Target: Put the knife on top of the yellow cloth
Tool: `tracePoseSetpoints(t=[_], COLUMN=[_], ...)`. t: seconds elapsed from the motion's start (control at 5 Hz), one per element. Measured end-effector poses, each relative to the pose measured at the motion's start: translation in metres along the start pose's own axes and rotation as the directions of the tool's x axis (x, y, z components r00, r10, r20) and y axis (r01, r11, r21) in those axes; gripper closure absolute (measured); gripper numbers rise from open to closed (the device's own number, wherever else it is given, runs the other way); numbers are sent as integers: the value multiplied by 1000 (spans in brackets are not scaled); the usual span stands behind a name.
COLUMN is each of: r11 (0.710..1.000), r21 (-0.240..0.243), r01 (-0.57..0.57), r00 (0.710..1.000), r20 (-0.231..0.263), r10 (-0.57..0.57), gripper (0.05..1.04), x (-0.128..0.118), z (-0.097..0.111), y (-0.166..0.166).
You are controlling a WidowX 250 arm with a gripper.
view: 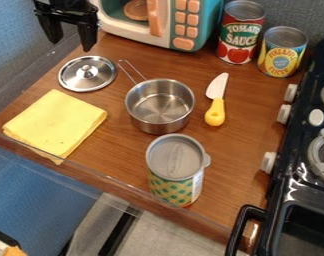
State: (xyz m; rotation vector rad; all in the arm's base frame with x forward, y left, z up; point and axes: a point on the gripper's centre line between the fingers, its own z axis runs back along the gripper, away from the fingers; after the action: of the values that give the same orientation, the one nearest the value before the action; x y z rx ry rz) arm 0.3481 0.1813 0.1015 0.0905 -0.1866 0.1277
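Note:
My gripper (72,39) hangs at the upper left, above the back left part of the counter, open with nothing between its fingers. The knife (217,101), with a white blade and a yellow handle, lies on the wood right of the metal pot, its blade toward the back. At the left, the folded yellow cloth (56,122) lies flat near the counter's front edge. The gripper is behind the cloth and well to the left of the knife.
A metal pot (159,106) stands between cloth and knife, with a lid (87,73) behind the cloth. A patterned can (176,170) stands in front. Behind are a toy microwave (171,22), a tomato can (240,32) and a pineapple can (282,51). The stove (295,185) borders the right.

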Motion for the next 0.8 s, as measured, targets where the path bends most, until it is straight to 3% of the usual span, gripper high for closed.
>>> tracePoseSetpoints(t=[0.2, 0.4, 0.6, 0.8], r11=[1000, 997, 985, 984], r21=[-8, 12, -40, -73], r01=[1, 77, 167, 165], r00=[999, 996, 986, 985], r20=[-36, -40, 12, 67], r10=[-1, -76, -167, -161], gripper=[83, 83, 83, 83], x=[-4, 3, 16, 24], z=[-12, -12, 0, 9], y=[-4, -43, -101, -140])
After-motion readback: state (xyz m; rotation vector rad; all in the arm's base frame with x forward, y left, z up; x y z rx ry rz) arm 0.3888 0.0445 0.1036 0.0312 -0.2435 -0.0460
